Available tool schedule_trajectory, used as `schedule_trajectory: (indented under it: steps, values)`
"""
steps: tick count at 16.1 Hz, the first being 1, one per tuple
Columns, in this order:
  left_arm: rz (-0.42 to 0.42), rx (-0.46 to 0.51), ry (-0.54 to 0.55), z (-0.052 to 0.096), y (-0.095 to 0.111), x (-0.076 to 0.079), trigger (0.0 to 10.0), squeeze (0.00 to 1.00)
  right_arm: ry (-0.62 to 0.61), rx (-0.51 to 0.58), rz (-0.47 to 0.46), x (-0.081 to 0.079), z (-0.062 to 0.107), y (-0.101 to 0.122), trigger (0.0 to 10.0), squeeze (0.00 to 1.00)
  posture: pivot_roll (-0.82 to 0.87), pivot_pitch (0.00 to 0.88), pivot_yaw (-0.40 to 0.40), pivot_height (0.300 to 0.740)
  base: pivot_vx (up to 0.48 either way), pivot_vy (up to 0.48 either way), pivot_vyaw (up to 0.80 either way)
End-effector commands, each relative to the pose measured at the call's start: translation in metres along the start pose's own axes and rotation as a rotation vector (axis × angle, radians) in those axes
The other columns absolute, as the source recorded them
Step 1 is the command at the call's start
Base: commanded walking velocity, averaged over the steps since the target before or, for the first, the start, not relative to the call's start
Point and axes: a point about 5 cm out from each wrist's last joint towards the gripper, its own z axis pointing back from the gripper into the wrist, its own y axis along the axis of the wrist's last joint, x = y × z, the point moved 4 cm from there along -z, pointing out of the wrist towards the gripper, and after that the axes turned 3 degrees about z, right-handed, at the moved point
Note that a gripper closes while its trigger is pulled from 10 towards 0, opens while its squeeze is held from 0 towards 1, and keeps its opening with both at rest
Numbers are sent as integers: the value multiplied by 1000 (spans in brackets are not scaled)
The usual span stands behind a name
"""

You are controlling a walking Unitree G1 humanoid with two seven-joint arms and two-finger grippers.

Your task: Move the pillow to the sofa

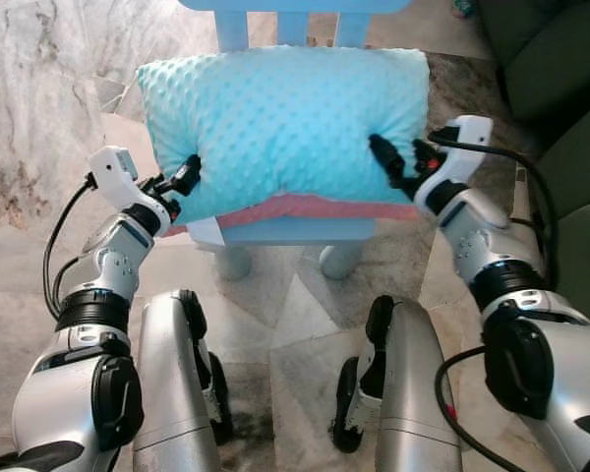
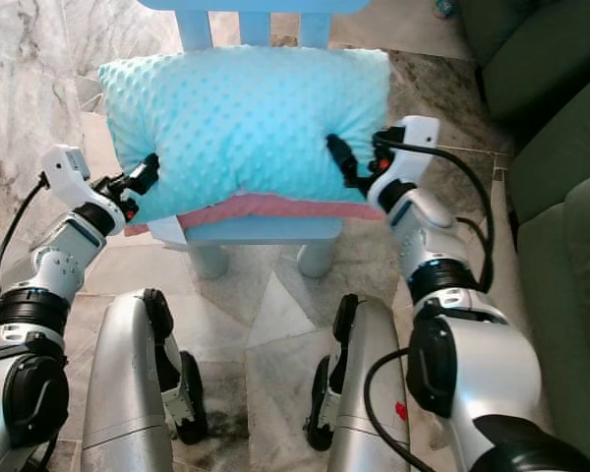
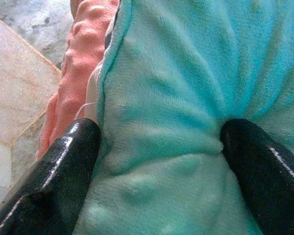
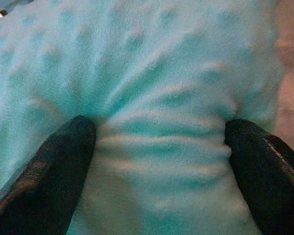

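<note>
On the small light-blue chair (image 1: 293, 232) at twelve o'clock lies the soft turquoise dotted plush pillow (image 1: 285, 123); left hand (image 1: 182, 182) and right hand (image 1: 385, 157) each pinch its yielding, probably light ends.

Ahead of me and below lies a floor of polished marble (image 1: 39, 128), white and grey with brown veining; the slabs meet at angled seams, and one triangular piece (image 1: 295, 315) lies between my legs. A darker, speckled stone patch (image 1: 472, 88) runs toward my right. On this floor stands a small light-blue chair (image 1: 295, 232) (painted, with round legs and back slats visible at the top edge). Along my right side runs dark green upholstered furniture (image 2: 560, 265), its cushions stacked in stepped blocks. Light is even and bright, daylight in quality, with soft reflections on the marble. A small object (image 2: 442, 10) lies far off near the top edge, too blurred to identify.
</note>
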Motion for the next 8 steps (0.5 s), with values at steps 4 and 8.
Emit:
schedule_trajectory:
  steps: [4, 8]
  values:
    - [-10, -66, -38, 2, -15, 3, 5373, 0, 129, -89, -119, -26, 0, -36, 4353, 0, 38, 504, -42, 496, 0, 0, 0]
    - [-25, -78, -60, 3, -23, 7, 0, 0, 203, -126, -122, -38, 4, -52, 0, 0, 32, 497, -49, 496, 0, 0, 0]
